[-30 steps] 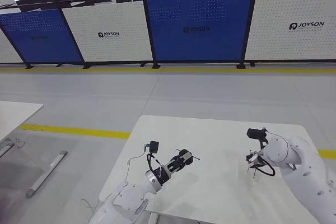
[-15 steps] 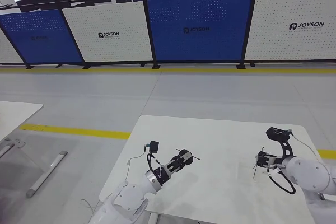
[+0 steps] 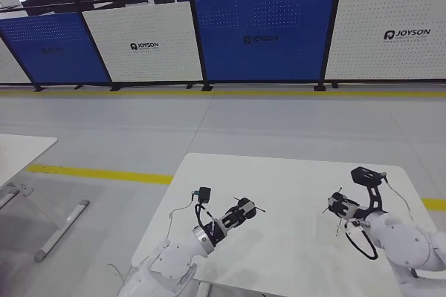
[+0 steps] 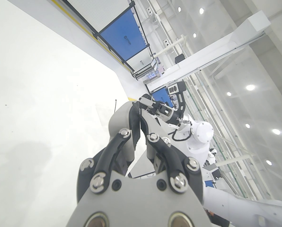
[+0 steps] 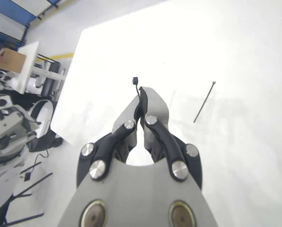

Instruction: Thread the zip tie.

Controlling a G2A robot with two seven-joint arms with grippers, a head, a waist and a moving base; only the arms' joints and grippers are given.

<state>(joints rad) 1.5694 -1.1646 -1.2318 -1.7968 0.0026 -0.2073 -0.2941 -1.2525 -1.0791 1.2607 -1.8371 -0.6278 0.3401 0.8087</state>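
We note the right gripper (image 5: 141,93) clamped on a thin black plastic zip tie (image 5: 137,86), held off the white table (image 5: 238,36). We judge this keeps the head free for threading. Its long axis runs across the fingers, the square head poking out on one side. A second straight black zip tie (image 5: 203,102) lies flat on the table nearby. On the left gripper (image 4: 140,116) the pads press together; they pinch another thin black zip tie.

White table (image 3: 282,182), blue and white pegboard panels (image 3: 264,59), yellow floor line (image 3: 97,173), second table (image 3: 15,152)
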